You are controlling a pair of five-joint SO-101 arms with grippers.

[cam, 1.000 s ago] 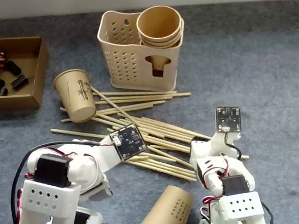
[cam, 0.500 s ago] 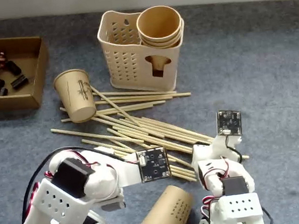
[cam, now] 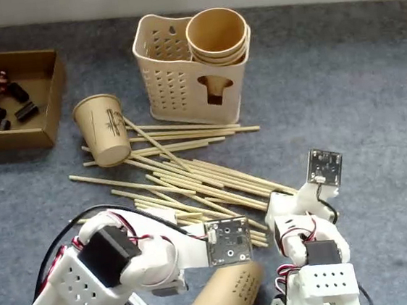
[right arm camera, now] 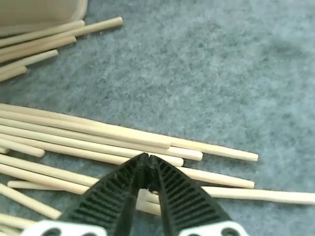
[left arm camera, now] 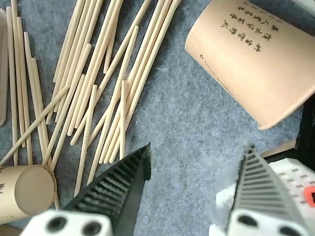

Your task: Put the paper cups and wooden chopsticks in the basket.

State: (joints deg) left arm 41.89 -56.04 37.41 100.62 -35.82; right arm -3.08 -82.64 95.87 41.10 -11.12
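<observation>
A grey carpeted counter (cam: 372, 91) is carrying everything. The left arm (cam: 128, 262) is leaning in over its near edge, and the smaller right arm (cam: 308, 251) is sitting just beside it. Toward the far side, the cream basket (cam: 173, 75) is standing upright and is holding a stack of paper cups (cam: 216, 34) in one end. A cardboard box (cam: 51, 103) with small dark parts inside is resting well apart from it, at the counter's edge. One loose paper cup (cam: 103, 130) is lying on its side between box and basket, touching the far end of the wooden chopsticks (cam: 184, 180), which are sprawling in a loose heap across the middle of the counter. Another paper cup (cam: 226, 296) is lying on its side between the two arms. The left tool (left arm camera: 197, 150) is hanging released, jaws spread wide and grasping nothing, over bare carpet between the chopsticks and that near cup. The right tool (right arm camera: 146, 160) is clenched, jaws pressed together with nothing between them, its tips pointing down at the chopsticks' near ends.
</observation>
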